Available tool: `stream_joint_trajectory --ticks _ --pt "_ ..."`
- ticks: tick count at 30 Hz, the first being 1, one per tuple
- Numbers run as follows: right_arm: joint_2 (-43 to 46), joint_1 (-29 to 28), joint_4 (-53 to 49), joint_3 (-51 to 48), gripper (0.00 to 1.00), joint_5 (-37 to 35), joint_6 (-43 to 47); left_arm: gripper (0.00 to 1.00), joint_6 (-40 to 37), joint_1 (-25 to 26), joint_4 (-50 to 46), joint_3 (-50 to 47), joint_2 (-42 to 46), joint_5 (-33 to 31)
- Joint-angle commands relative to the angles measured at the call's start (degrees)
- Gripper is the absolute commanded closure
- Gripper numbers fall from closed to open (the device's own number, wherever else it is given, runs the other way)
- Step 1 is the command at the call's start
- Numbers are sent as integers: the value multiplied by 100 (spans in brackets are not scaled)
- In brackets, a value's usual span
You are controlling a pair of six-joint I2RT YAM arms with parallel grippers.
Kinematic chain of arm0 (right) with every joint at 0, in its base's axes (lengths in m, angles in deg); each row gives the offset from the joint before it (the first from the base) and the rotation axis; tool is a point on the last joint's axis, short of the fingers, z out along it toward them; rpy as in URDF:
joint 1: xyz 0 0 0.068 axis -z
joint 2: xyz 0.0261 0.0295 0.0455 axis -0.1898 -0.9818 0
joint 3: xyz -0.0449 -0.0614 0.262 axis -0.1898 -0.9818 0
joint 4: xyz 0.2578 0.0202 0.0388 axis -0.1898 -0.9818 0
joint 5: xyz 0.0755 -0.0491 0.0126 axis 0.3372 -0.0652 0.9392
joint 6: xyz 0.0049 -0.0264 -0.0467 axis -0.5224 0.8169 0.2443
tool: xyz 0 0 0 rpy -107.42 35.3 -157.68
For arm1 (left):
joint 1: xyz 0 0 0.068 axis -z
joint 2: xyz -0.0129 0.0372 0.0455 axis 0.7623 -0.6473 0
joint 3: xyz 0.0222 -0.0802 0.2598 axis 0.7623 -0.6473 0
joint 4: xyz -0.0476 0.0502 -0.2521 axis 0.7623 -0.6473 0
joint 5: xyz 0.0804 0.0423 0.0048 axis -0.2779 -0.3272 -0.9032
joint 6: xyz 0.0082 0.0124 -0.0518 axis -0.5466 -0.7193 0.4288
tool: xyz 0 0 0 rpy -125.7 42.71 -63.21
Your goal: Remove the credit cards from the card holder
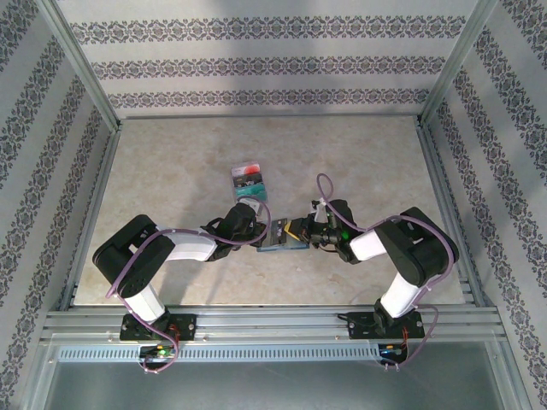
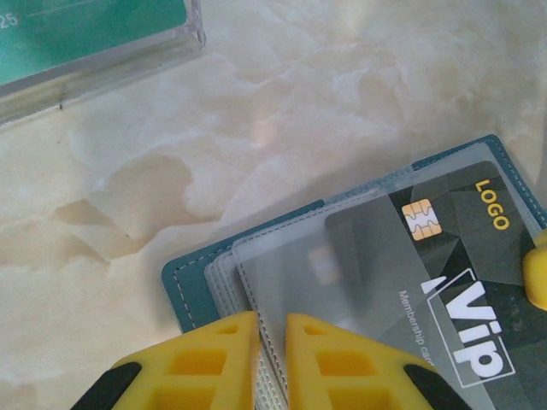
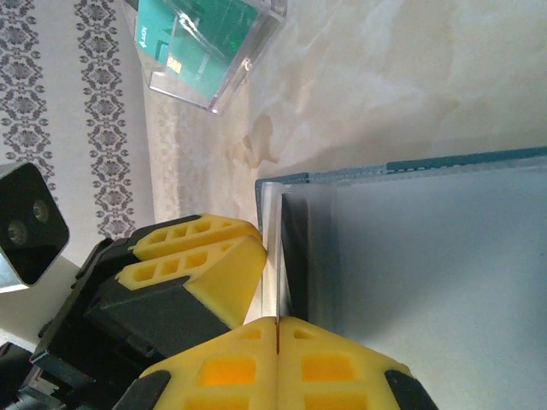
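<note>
The left arm (image 1: 162, 252) rises from its base, folds at an elbow pushed out to the left, and runs its forearm low toward the middle. The right arm (image 1: 402, 252) mirrors it, with its elbow out to the right and its forearm reaching left. The two wrists point at each other, with the grippers nearly tip to tip. The left gripper (image 2: 272, 329) has its yellow fingers drawn close with a thin slit between them, just over the edge of the card holder (image 2: 192, 286). The right gripper (image 3: 278, 329) has its fingers pressed flat together, just beside the left one's.
</note>
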State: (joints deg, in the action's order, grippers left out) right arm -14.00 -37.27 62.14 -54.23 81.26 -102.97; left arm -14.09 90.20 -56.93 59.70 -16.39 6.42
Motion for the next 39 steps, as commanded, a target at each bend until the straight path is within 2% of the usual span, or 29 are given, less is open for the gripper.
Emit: stream_joint_trajectory --ticks 1,11,23,35,37,39 --pt "271 83 -393 18 100 -151 422 84 35 60 -619 -116 -8 -94" --pt "1108 171 -2124 237 100 -486 1222 83 -19 60 -645 -41 117 -78" --pt "1379 172 -2602 428 100 -399 1458 72 -82 60 -745 80 255 -7" --pt "1985 196 -3711 902 100 -238 2177 47 -617 27 -1277 407 963 -54" --pt "2055 198 -3823 987 100 -95 2283 39 -780 -52 -1347 471 1159 127" --pt "2142 198 -3931 1093 100 139 2436 29 -1027 -213 -1376 547 1342 669"
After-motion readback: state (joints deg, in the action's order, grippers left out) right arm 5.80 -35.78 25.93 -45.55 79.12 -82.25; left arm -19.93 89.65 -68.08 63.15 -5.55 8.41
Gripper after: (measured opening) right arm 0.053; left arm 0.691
